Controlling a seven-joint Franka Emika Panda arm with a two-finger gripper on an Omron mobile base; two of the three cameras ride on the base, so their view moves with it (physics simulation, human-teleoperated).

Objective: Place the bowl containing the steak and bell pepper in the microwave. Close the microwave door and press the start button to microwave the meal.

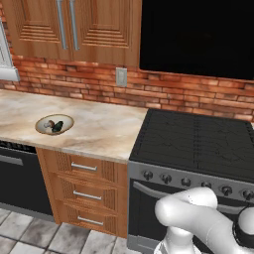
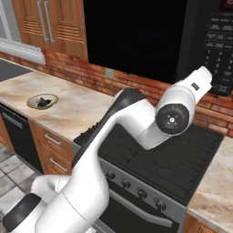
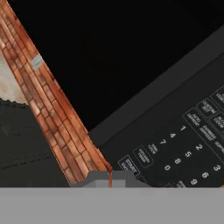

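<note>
Left base view: shallow cream dish [image 1: 54, 124] holds dark bits on counter [image 1: 99, 129].

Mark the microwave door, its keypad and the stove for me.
microwave door [image 2: 132, 36], right base view, middle of the black panel.
keypad [image 2: 221, 50], right base view, number buttons.
stove [image 1: 198, 144], left base view, cooktop surface.

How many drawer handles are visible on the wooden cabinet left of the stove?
3, stacked down the drawer cabinet beneath the counter: the top handle, the middle handle and the bottom handle. The arm hides part of this cabinet in the right base view.
</note>
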